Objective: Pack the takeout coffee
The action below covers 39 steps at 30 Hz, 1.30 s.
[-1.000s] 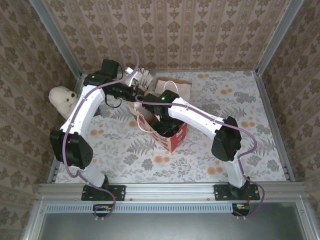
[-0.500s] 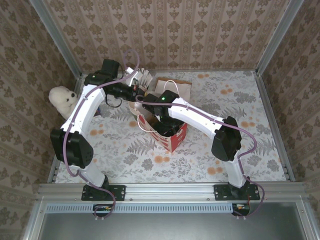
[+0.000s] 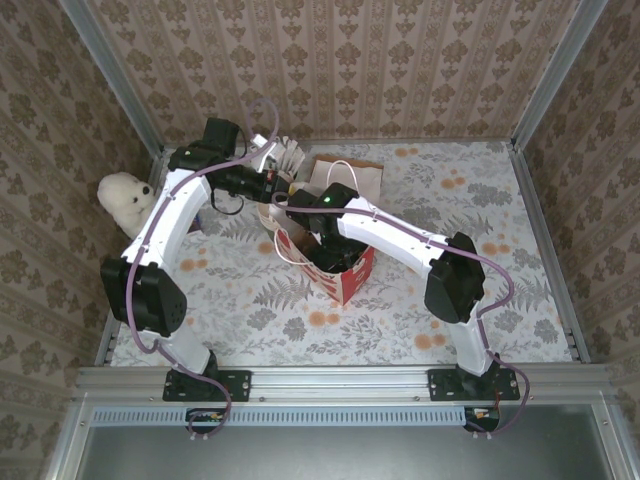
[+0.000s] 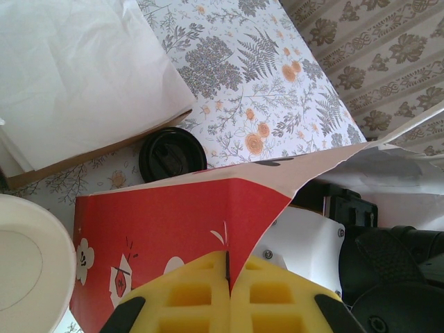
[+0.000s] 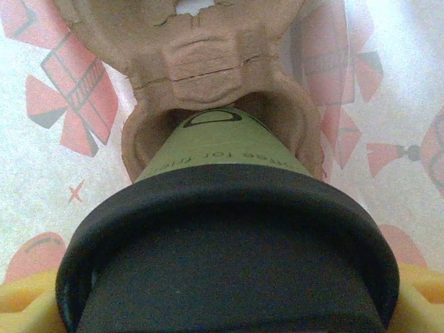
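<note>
Right gripper (image 5: 229, 309): 2 yellow pads, 1 at each lower corner of the right wrist view, clamped on the takeout coffee (image 5: 222, 149) just under its black lid (image 5: 229, 229). The cup hangs directly below the wrist camera, lid nearest the lens and green wall running away from it.

The cup base sits in a socket of a brown moulded pulp carrier (image 5: 201, 48). The socket wall wraps both sides of the base. I cannot tell whether the base touches the bottom of the socket.

The carrier lies inside the red paper bag (image 3: 352, 282). The bag's pale inner wall, with red print showing through, is behind the carrier in the right wrist view. In the top view the right arm reaches down into the bag mouth, near the middle of the table (image 3: 520, 220).

Left gripper (image 4: 227, 291): pads together, pinching the bag's upper edge. The paper runs as a thin line between the 2 yellow pads, with the red outer face toward the camera.

Beyond the bag rim, a round black cap (image 4: 172, 154) rests on the tabletop, touching the brown edge of a tray of white paper (image 4: 76, 76). What is under this cap is hidden. A cream cup rim (image 4: 35, 257) is at the left edge of the left wrist view.

White plush toy (image 3: 122, 197) at the table's left side, well apart from the bag.
</note>
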Motion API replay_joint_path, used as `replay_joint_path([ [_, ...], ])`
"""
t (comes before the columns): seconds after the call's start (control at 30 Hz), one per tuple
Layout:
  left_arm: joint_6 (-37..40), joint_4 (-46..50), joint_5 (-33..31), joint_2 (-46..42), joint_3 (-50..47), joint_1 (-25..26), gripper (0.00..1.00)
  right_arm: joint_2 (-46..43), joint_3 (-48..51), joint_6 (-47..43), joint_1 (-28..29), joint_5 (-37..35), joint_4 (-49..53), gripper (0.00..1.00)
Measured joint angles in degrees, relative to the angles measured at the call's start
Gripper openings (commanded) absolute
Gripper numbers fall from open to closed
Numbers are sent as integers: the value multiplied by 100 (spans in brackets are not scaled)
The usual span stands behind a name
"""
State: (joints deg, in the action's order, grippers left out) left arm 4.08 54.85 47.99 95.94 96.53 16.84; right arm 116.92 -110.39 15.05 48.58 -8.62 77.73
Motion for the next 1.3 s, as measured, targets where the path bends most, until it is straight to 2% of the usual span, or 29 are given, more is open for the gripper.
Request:
replay_joint_path([
  [1.3, 0, 4, -44, 50, 0, 0, 0, -63, 579, -15, -81, -42, -584, 54],
])
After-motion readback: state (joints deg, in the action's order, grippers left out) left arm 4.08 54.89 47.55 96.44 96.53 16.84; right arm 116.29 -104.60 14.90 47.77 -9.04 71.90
